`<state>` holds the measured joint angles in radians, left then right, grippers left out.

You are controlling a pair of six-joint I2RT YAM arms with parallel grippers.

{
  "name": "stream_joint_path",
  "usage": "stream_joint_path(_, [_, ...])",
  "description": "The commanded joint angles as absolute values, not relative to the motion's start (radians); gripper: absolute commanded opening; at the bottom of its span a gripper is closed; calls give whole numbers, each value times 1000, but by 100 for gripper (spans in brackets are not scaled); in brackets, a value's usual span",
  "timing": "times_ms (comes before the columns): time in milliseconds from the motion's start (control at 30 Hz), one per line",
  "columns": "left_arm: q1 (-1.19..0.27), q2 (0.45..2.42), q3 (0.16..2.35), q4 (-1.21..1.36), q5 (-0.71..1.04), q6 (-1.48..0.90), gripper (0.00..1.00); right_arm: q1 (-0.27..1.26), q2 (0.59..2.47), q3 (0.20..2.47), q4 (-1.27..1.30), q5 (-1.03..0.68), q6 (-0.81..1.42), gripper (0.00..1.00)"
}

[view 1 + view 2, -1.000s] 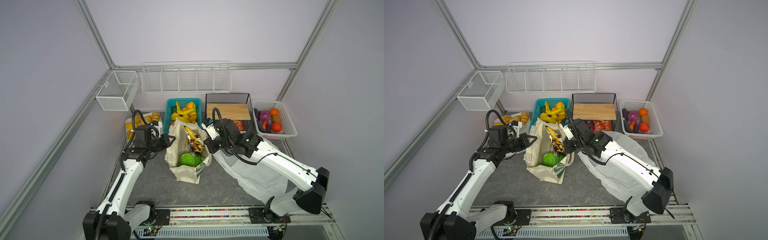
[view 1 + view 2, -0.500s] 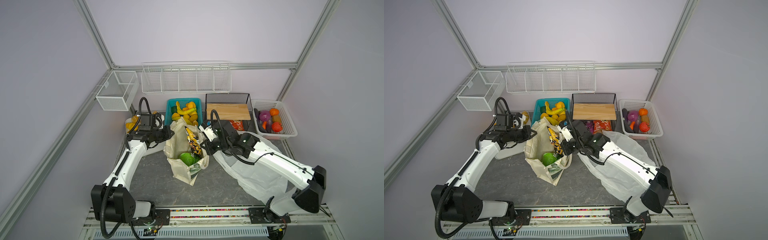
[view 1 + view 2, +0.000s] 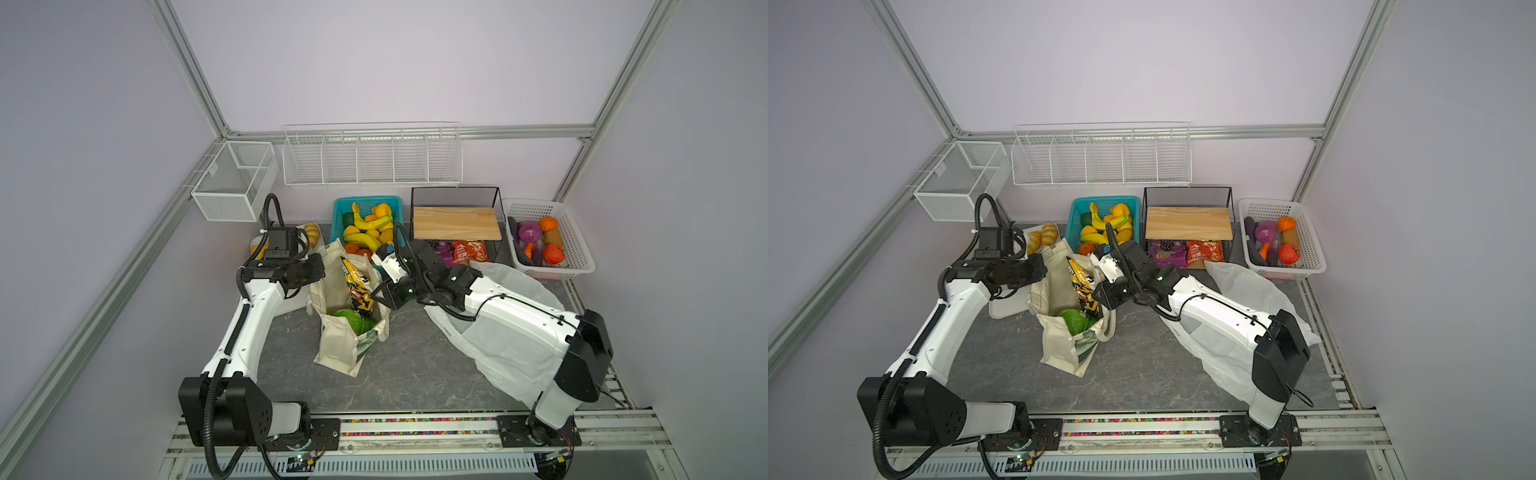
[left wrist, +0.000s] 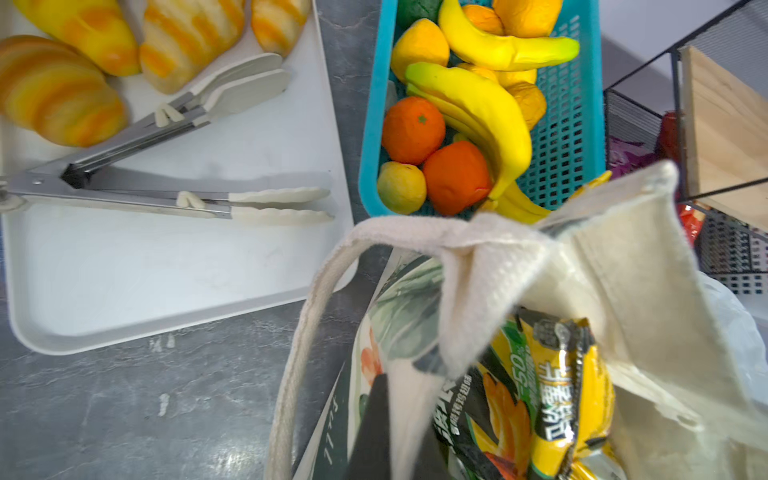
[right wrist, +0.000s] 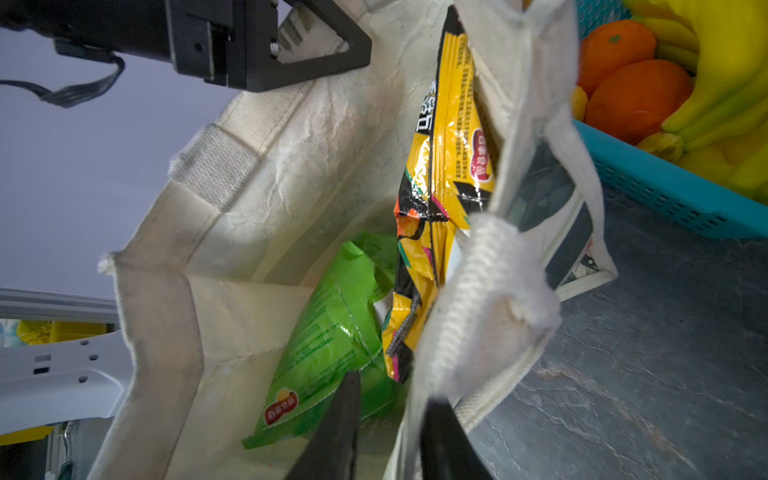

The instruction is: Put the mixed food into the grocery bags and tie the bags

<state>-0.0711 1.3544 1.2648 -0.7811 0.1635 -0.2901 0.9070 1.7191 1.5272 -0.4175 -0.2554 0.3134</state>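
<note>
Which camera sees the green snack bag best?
The right wrist view: the green snack bag looks big inside the tote. Both top views show only a small green patch; the left wrist view misses it.

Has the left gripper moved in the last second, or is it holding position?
Yes. The left gripper, shut on the canvas tote, has pulled back toward the white bread tray and the rear wall.

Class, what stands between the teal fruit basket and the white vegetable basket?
A black wire rack holding a wooden board, shown in both top views.
</note>
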Motion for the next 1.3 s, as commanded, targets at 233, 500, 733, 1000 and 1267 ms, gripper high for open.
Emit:
stream_joint_path(233, [-60, 1259, 1294, -734, 8, -273, 48, 872, 1436, 1426, -543, -57, 164, 85])
stream_joint_path(500, [-87, 1054, 1242, -561, 180, -373, 61, 687, 1222, 1222, -643, 140, 160, 95])
stream_joint_path(733, [-415, 1025, 1270, -500, 54, -332, 61, 449, 1285, 1039, -706, 337, 293, 98])
stream_joint_path(1000, [-449, 1041, 1248, -436, 120, -375, 60, 320, 1476, 986, -557, 315, 343, 97])
stream_joint_path(1267, [-451, 1023, 1231, -436, 161, -384, 60, 275, 1675, 1044, -492, 307, 338, 65])
